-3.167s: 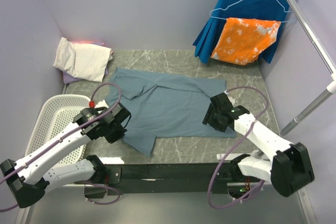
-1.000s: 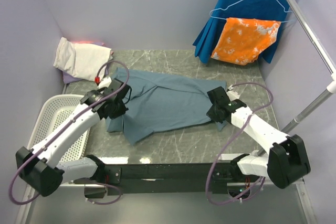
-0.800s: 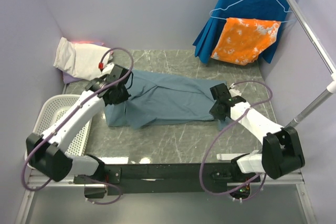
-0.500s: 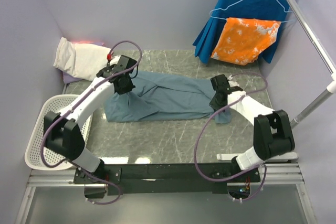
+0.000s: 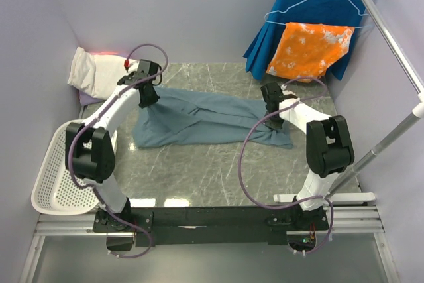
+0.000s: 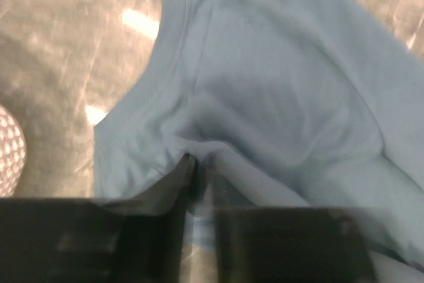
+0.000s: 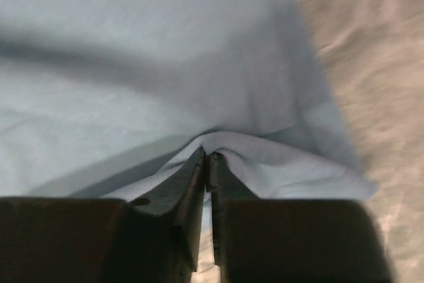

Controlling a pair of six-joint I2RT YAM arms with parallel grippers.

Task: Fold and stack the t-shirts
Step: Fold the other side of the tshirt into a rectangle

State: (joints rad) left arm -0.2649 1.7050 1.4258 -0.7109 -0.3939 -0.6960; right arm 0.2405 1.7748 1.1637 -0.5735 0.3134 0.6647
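The blue-grey t-shirt (image 5: 205, 120) lies across the middle of the marble table, doubled over into a long band with its folded edge toward me. At the band's far left corner, my left gripper (image 5: 147, 94) is shut on a pinch of its cloth (image 6: 278, 84), which bunches at the tips (image 6: 197, 160). My right gripper (image 5: 271, 107) is at the middle of the right end, its jaws (image 7: 207, 154) nearly together on a ridge of the same shirt (image 7: 132, 51). A cream-white folded t-shirt (image 5: 96, 74) sits at the back left on a lavender one (image 5: 86, 99).
A white basket (image 5: 56, 183) stands at the left front. At the back right, a royal-blue pleated garment (image 5: 311, 11) and an orange-and-white cloth (image 5: 308, 51) hang from a hanger. A metal rail (image 5: 391, 38) slants along the right wall.
Both grippers have carried the shirt's near edge away from me toward the back, folding it in half. The arms now stretch out far over the table.
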